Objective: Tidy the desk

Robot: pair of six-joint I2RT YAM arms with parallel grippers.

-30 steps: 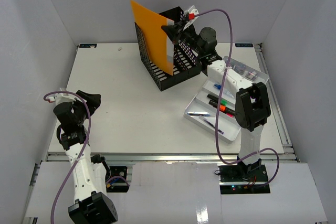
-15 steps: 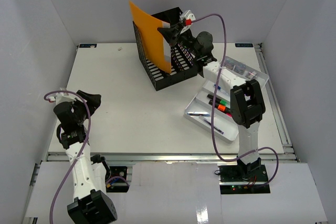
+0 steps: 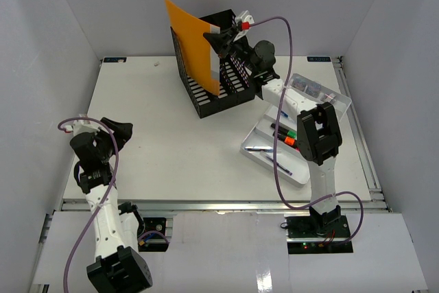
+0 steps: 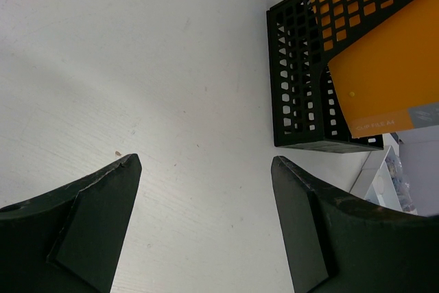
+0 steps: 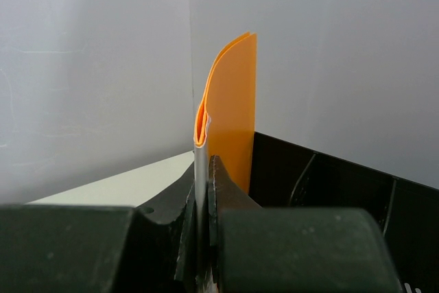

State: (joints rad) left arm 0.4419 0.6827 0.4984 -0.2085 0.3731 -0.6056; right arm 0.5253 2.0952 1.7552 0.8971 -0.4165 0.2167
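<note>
The desk point(image 3: 171, 135) is a large white tabletop with an aluminium rail at its near edge. My right gripper point(image 3: 221, 38) is shut on the edge of an orange folder point(image 3: 192, 49) and holds it upright over a black mesh file holder point(image 3: 223, 80) at the back. In the right wrist view the folder point(image 5: 230, 101) stands clamped between my fingers point(image 5: 223, 183), beside the holder's wall point(image 5: 329, 183). My left gripper point(image 3: 113, 132) is open and empty at the left, well above the desk point(image 4: 137, 66). The left wrist view shows the holder point(image 4: 309, 80) and folder point(image 4: 387, 80) ahead.
A silver compartmented tray point(image 3: 255, 152) with pens and markers lies at the right, under my right arm. A clear box point(image 3: 317, 92) of small items sits at its far end. White walls enclose the desk on three sides.
My right gripper has carried the orange folder a little left and back; the black file holder has shifted left with it. The left arm has not moved.
</note>
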